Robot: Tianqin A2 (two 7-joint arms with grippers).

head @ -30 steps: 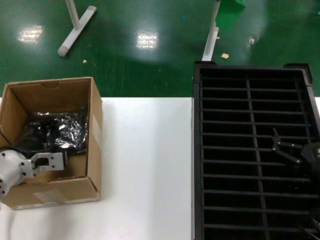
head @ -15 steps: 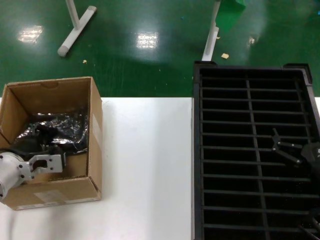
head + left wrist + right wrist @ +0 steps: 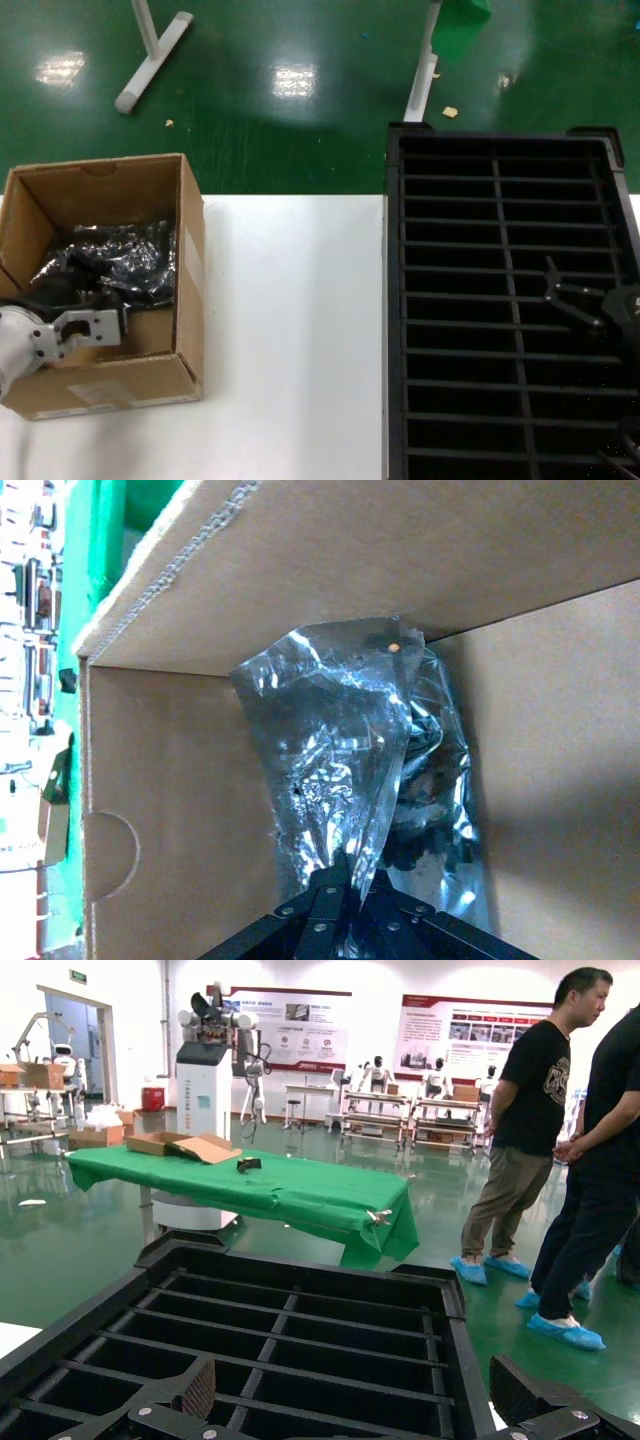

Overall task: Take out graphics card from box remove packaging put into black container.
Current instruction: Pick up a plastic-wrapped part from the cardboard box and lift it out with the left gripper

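Head view shows the left end effector [image 3: 100, 300] clenched on crinkly packaging [image 3: 115, 262] inside the box [image 3: 188, 262] at nine o'clock on the tabletop [image 3: 290, 340], while the right end effector [image 3: 575, 300], fingers spread, hangs over the black container [image 3: 500, 200] at three o'clock.

Silver left wrist [image 3: 25, 345], black screw-studded fingers [image 3: 325, 905].

left gripper [image 3: 345, 880] pinched closed; right gripper [image 3: 355, 1400] spread
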